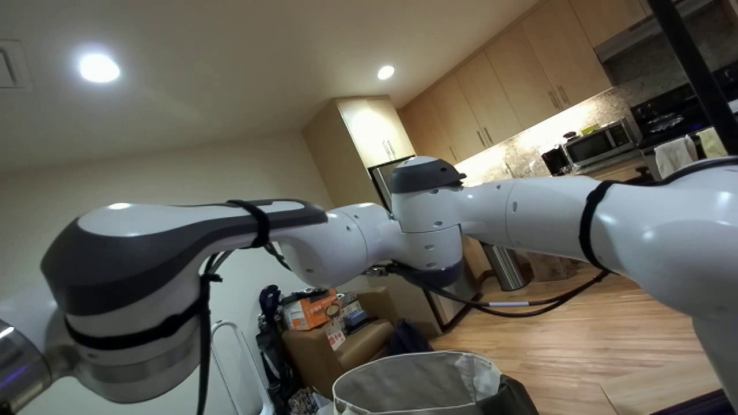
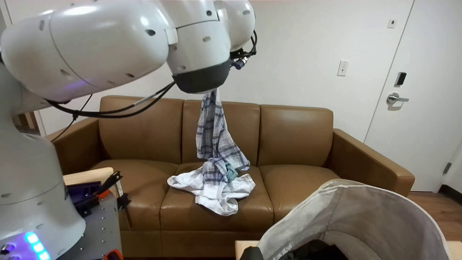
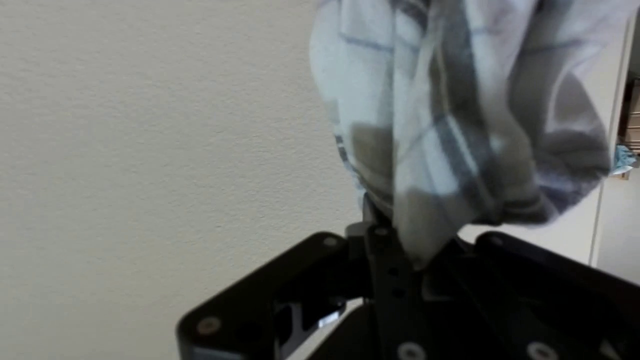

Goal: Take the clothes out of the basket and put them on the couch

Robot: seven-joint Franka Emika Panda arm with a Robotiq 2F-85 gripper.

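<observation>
Pinching plaid garment (image 3: 445,120), claw (image 3: 417,242) shows only in wrist view.

recessed ceiling lights (image 1: 99,68) burn white, and a warm glow washes the kitchen backsplash (image 1: 533,141). highlights glint on the robot arm (image 2: 108,47) in both exterior views; its blue base lights (image 2: 37,247) bloom. in the wrist view the shadowed plaid garment (image 3: 440,125) is blurred.
</observation>
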